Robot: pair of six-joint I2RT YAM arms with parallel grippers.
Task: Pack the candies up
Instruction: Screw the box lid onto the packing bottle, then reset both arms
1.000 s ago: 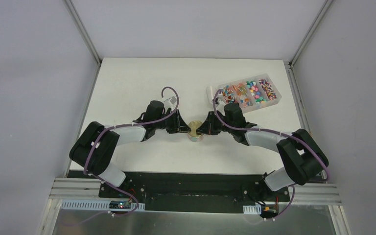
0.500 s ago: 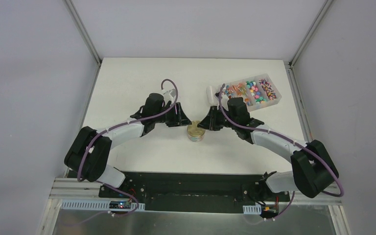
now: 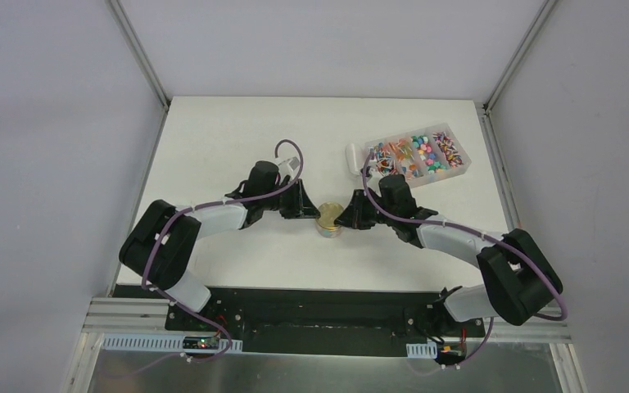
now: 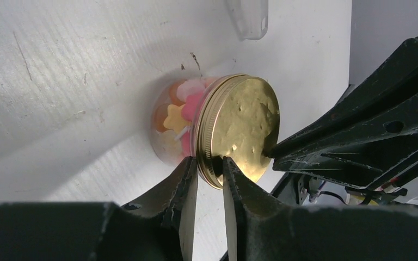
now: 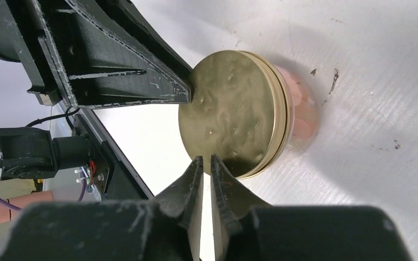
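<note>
Centrally, dimpled gold lid [image 4: 239,130], clear jar [image 4: 163,145], left jaws pinching rim, right jaws clenched.

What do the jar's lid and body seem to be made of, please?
The lid looks like metal, gold and glossy, with mottled reflections and a ridged rim. The jar body is clear, either glass or plastic; the candies show through it.

Overhead camera looks down from behind; both wrist cameras closely face the gold-lidded jar [image 3: 327,221].
</note>
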